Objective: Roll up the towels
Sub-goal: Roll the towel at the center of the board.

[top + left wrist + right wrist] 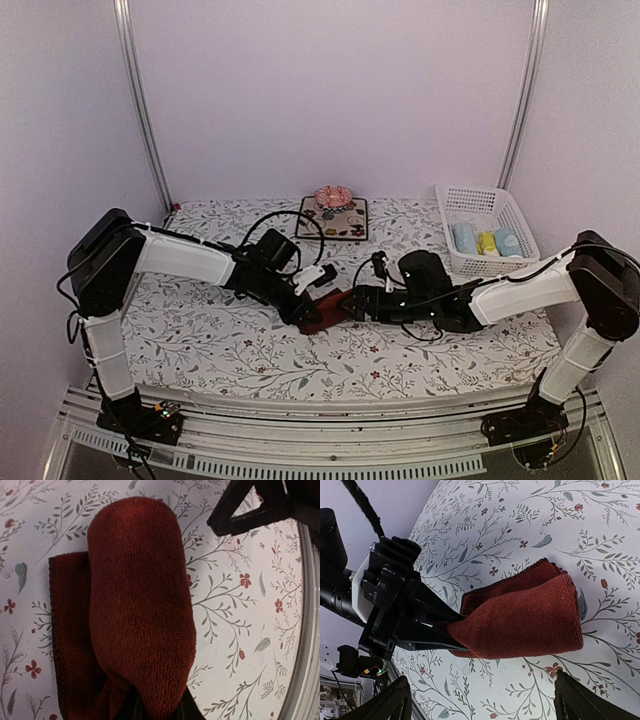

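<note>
Left claw (456, 632) is clenching one end of the dark red towel (142, 605), its black fingers pressing the cloth from both sides. From that claw the towel is stretching away to the right, lying rolled into a thick tube on the floral table covering (200, 330) near the middle of the table. Its long axis is running left to right, roughly along the table's near edge. A flat unrolled strip is lying against the roll's far side. Right claw (348, 302) is hovering at the roll's free right end, fingers spread wide and gripping nothing. At the far right, a white basket (478, 193) is holding a rolled yellow towel (487, 242) between two pale blue towels (464, 237). A dark floral mat (345, 222) is sitting at the far middle.
</note>
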Motion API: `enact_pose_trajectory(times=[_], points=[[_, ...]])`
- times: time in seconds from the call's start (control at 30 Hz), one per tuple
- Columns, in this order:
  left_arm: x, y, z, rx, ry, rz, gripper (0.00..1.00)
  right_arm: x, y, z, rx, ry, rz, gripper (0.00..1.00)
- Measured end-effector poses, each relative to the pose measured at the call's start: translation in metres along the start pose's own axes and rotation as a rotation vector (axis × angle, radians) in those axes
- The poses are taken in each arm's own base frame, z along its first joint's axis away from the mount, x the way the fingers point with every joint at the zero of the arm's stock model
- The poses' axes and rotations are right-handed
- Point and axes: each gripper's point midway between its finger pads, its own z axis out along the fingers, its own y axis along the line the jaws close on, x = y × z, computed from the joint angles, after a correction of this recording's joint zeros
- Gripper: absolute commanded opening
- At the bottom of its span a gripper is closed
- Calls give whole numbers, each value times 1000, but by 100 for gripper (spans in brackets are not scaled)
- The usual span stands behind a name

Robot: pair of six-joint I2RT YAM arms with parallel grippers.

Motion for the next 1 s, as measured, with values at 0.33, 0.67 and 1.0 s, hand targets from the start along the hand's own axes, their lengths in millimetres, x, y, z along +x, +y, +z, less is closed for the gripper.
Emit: enact_pose_trajectory(times=[0.33, 0.67, 1.0], points=[[2, 1, 3, 178, -77, -216, 0, -4, 8, 13, -91, -43, 106, 99], [2, 5, 6, 247, -119, -345, 0, 20, -3, 22, -94, -20, 230, 92], [5, 13, 5, 381, -155, -500, 1, 30, -13, 35, -78, -40, 365, 84]])
